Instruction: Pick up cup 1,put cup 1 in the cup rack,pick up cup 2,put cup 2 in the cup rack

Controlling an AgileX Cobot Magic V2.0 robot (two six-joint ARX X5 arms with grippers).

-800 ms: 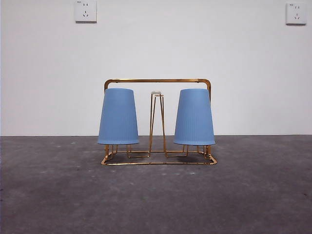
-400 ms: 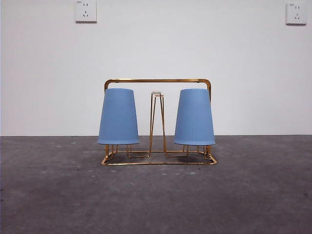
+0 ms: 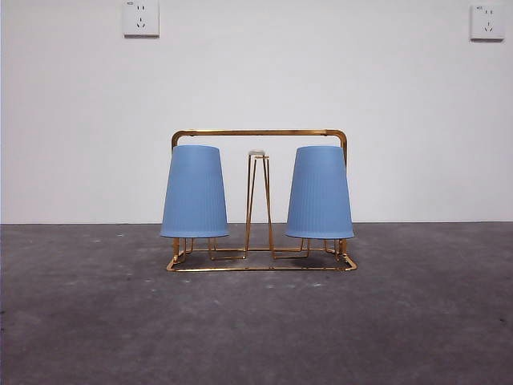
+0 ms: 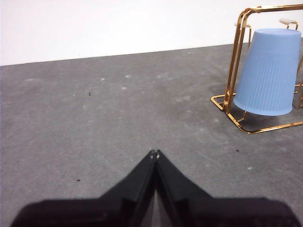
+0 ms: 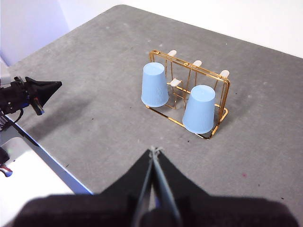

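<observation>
Nothing moved — 2 cups [image 3: 195, 192] on cup rack [image 3: 260, 133], well clear of both closed jaws.

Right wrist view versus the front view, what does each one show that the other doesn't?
Only the right wrist view shows the shut right gripper, the left gripper off to one side, and the table's edge. Only the front view shows two wall sockets. Both show the gold cup rack with two blue cups upside down on it.
</observation>
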